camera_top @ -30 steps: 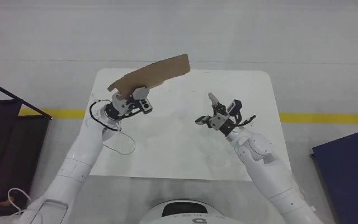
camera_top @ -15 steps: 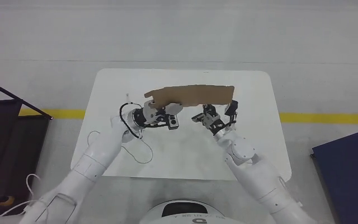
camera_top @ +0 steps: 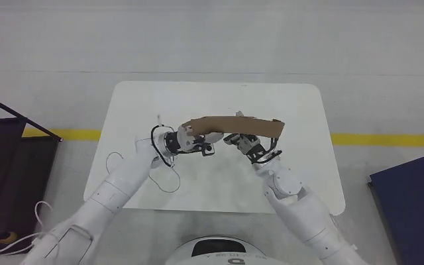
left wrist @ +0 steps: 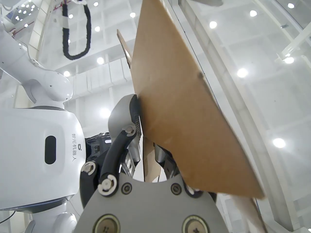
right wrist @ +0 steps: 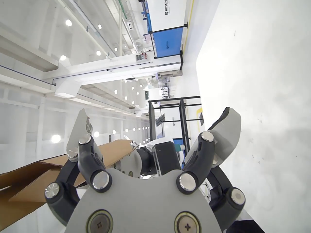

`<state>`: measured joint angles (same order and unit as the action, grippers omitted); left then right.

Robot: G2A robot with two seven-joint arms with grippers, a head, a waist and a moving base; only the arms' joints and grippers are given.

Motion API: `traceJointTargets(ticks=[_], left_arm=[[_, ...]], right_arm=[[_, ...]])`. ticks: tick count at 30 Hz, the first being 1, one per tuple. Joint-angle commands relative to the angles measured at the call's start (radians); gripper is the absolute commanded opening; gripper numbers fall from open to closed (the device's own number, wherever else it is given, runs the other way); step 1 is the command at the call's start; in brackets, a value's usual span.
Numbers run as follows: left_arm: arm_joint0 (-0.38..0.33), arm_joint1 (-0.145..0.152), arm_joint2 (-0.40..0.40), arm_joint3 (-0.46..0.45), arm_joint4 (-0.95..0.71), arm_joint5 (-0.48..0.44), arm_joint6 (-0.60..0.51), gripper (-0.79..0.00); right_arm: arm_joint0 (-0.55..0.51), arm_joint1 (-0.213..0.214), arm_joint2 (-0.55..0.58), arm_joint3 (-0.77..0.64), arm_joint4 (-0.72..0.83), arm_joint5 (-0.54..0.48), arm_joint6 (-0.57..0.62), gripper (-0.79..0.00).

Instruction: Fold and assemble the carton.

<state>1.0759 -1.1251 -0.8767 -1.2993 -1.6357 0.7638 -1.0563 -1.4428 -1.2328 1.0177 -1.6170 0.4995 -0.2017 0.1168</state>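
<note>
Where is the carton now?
Top view: the carton hangs over the middle of the table, clamped in the left gripper, the right gripper beside it.

White table point(camera_top: 298, 109); yellow floor line point(camera_top: 377, 139); blue panel point(camera_top: 405, 199)

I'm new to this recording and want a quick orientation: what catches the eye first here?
The flat brown carton stands out first, held in the air over the middle of the white table. The left hand is clamped on one end of it. The right hand is open and close to the carton, nearer its middle.
</note>
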Motion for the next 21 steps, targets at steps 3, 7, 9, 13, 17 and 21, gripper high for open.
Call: traceJointTargets(ticks=[3, 7, 9, 13, 17, 21], left_arm=[[0.009, 0.005, 0.006, -0.008, 0.002, 0.001, 0.001, -0.785], [0.02, 0.011, 0.023, -0.022, -0.013, 0.012, 0.012, -0.785], [0.024, 0.014, 0.031, -0.029, -0.026, 0.02, 0.02, -0.785], [0.03, 0.023, 0.046, -0.045, -0.059, 0.034, 0.034, -0.785], [0.035, 0.037, 0.05, -0.068, -0.077, 0.037, 0.037, -0.785], [0.041, 0.052, 0.043, -0.082, -0.118, 0.037, 0.036, -0.785]], right_arm=[[-0.011, -0.001, 0.018, -0.007, 0.055, -0.008, 0.043, 0.0], [-0.016, -0.004, 0.037, -0.01, 0.13, -0.008, 0.084, 0.0], [-0.017, -0.005, 0.048, -0.009, 0.171, -0.008, 0.107, 0.0], [-0.015, -0.007, 0.067, -0.001, 0.241, 0.002, 0.152, 0.0], [-0.01, -0.009, 0.079, 0.008, 0.267, 0.014, 0.171, 0.0], [-0.005, -0.012, 0.083, 0.015, 0.271, 0.024, 0.177, 0.0]])
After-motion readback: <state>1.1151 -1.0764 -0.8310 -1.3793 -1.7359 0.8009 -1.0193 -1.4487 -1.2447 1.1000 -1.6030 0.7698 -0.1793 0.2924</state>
